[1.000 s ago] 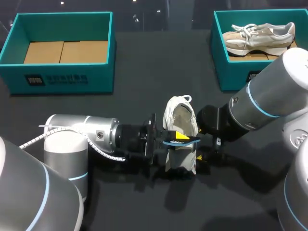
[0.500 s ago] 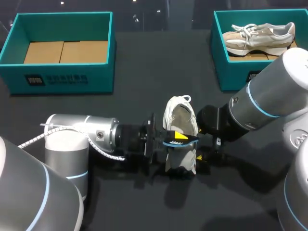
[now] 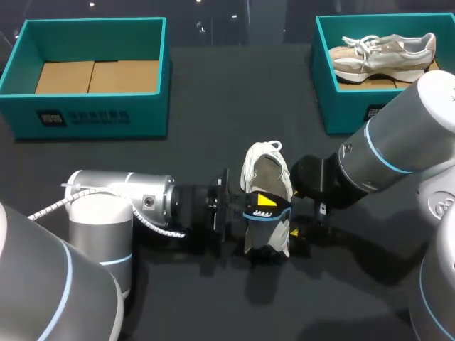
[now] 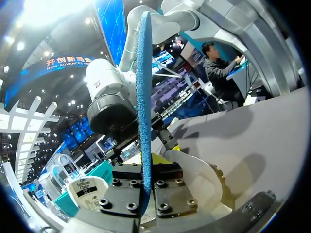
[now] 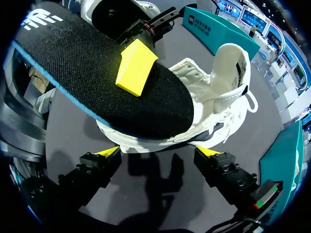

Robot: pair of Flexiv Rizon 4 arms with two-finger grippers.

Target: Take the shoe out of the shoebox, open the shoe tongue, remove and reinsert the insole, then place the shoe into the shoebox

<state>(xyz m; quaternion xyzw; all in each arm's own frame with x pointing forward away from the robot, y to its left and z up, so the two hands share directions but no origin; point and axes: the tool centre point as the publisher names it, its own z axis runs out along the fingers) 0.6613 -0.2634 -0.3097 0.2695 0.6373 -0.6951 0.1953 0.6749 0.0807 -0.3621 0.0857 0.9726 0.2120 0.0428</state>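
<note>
Although both arms meet near the middle of the dark counter [image 3: 213,106], only one of them grasps anything. The left arm [image 3: 121,199] lies low across the counter from the left side. The right arm [image 3: 391,156] comes in from the right.

Two teal boxes stand at the far edge, well apart. The left shoebox [image 3: 89,117] shows its cardboard floor. The right shoebox [image 3: 345,110] holds a second shoe [image 3: 384,55] sitting upright.

The white shoe [image 3: 264,170] rests on the counter between the two end effectors, opening upward, with its tongue and laces toward the far edge.

The black insole [image 5: 87,82], edged in blue, is out of the shoe and lies across its opening.

The left end effector [image 4: 146,189] is clenched on the insole, with one yellow tip pressed on the black top face.

The right end effector [image 5: 158,153] is released, fingers spread wide. The shoe lies just ahead of its tips. Contact with the sole cannot be determined.
</note>
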